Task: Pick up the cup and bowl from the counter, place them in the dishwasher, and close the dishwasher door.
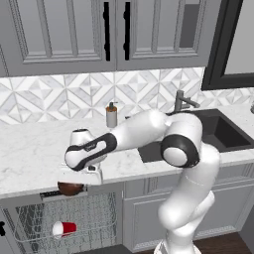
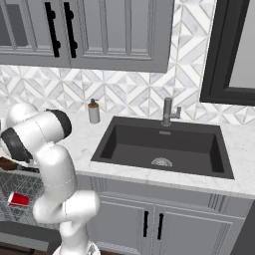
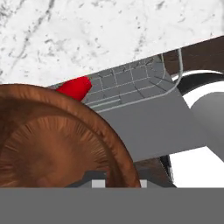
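Note:
My gripper (image 1: 79,182) hangs just off the front edge of the white counter (image 1: 30,149), shut on the rim of the dark brown bowl (image 1: 70,188). The bowl is in the air above the dishwasher's wire rack (image 1: 94,213). Close under the hand camera, the bowl (image 3: 52,140) covers the lower left, and its rim meets my gripper (image 3: 99,183). The red cup (image 1: 64,228) lies on its side in the rack, also seen as the cup (image 2: 19,199) (image 3: 75,87). The dishwasher door (image 3: 153,127) is folded down flat below the rack.
A grey soap dispenser (image 1: 111,115) stands at the back of the counter. To its right are the faucet (image 1: 181,101) and the dark sink (image 1: 218,131). Grey cabinets hang above, and more cabinet doors (image 2: 149,224) sit under the sink.

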Robot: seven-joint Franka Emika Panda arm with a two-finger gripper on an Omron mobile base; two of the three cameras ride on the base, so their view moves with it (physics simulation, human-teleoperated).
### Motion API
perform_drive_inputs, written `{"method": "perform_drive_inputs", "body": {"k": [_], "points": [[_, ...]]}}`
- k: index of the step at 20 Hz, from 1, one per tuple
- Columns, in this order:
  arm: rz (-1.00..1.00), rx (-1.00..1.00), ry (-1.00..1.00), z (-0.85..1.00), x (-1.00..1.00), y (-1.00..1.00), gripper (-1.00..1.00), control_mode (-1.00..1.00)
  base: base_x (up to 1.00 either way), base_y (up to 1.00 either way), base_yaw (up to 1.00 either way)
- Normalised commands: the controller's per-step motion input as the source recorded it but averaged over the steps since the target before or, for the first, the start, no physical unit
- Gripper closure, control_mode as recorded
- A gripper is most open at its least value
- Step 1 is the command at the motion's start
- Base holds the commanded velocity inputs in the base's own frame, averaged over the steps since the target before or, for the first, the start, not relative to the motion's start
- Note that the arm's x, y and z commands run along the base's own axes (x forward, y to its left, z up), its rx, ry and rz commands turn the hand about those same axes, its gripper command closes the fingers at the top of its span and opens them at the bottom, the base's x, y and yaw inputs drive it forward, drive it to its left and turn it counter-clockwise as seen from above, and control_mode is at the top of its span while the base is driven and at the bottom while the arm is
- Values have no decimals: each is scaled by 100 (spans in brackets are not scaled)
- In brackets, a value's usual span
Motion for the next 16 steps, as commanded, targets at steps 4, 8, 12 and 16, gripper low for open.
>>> {"method": "perform_drive_inputs", "body": {"k": [4,8,12,16], "points": [[-19,-23,0,5,-100,-23,100,-100,0,0,0],[-19,-26,-8,-2,-95,-3,100,-100,0,0,0],[-22,-17,-19,-20,-25,2,100,-100,0,0,0],[-22,-10,-11,-69,-1,11,100,-100,0,0,0]]}}
